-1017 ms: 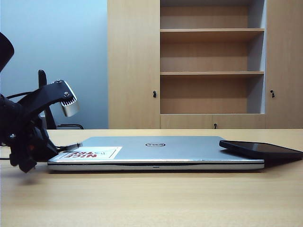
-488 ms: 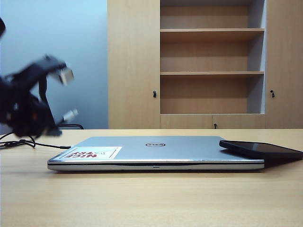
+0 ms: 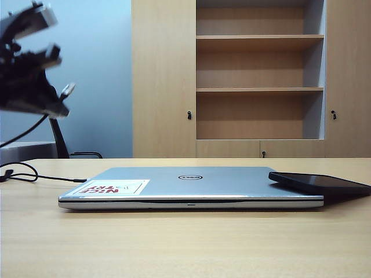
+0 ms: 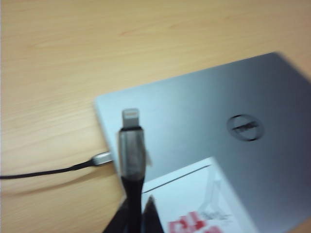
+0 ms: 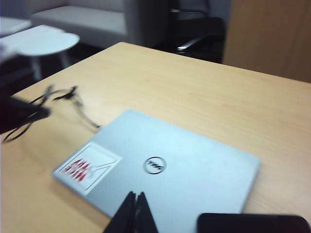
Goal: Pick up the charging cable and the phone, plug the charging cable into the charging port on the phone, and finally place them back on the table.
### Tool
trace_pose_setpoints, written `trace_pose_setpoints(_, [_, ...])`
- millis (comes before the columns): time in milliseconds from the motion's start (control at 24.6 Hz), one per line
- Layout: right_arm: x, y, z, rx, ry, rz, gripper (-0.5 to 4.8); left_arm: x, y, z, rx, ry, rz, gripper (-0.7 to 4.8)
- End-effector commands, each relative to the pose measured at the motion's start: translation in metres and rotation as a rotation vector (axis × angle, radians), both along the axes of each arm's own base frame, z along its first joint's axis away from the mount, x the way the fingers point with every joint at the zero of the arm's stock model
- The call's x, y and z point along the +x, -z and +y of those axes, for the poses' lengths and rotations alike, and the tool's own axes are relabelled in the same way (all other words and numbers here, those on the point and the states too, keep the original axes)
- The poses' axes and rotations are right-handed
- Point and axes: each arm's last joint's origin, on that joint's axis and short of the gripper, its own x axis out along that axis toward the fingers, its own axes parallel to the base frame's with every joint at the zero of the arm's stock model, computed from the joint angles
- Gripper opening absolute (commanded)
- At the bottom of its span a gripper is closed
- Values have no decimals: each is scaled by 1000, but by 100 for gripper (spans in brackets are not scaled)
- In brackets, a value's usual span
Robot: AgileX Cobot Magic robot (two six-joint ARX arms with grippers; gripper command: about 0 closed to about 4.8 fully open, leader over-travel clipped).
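Note:
High at the left of the exterior view, my left gripper [image 3: 53, 101] is shut on the charging cable [image 3: 67, 90] just behind its plug. The silvery plug tip [image 4: 130, 116] sticks out past the fingers [image 4: 146, 216], above the laptop's corner. The cord hangs to the table [image 3: 185, 243] and loops there [image 5: 73, 102]. The phone [image 3: 319, 183] lies flat, one end resting on the laptop's right edge. My right gripper [image 5: 135, 213] hovers shut and empty above the laptop, the phone [image 5: 252, 223] close beside it. The charging port cannot be made out.
A closed silver Dell laptop [image 3: 191, 185] with a red-white sticker [image 3: 110, 187] lies mid-table. The cable's other metal end [image 4: 99, 158] is plugged into the laptop's left side. A wooden cupboard with open shelves [image 3: 258, 87] stands behind.
My left gripper has risen from table level beside the laptop to high up, carrying the cable's plug, and the cord now hangs from it. The phone and laptop have not moved.

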Motion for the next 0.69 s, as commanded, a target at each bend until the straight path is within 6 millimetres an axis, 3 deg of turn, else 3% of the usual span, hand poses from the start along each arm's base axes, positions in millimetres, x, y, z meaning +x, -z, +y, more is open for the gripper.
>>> trace_pose_setpoints(41, [3,-2,-5,68,76,23,-4,-7,-8,-14,-50,66,-5,-6])
trace_pose_setpoints(122, [7,-3,-11,119,138,49,-4,-16,-10,-32,-51,162,8,-6])
trace_pose_setpoints(285, [11,-2,-17,181,167,95,-4,-24,-10,-45,-87,217,39,-6])
trace_pose_setpoints(529, [21,11,-27,216,157,269,-4,-29,-6,-50,-92,243,78,-6])
trace_pose_setpoints(692, [39,23,-39,272,201,413,-4,-30,-3,-50,-67,245,105,-6])
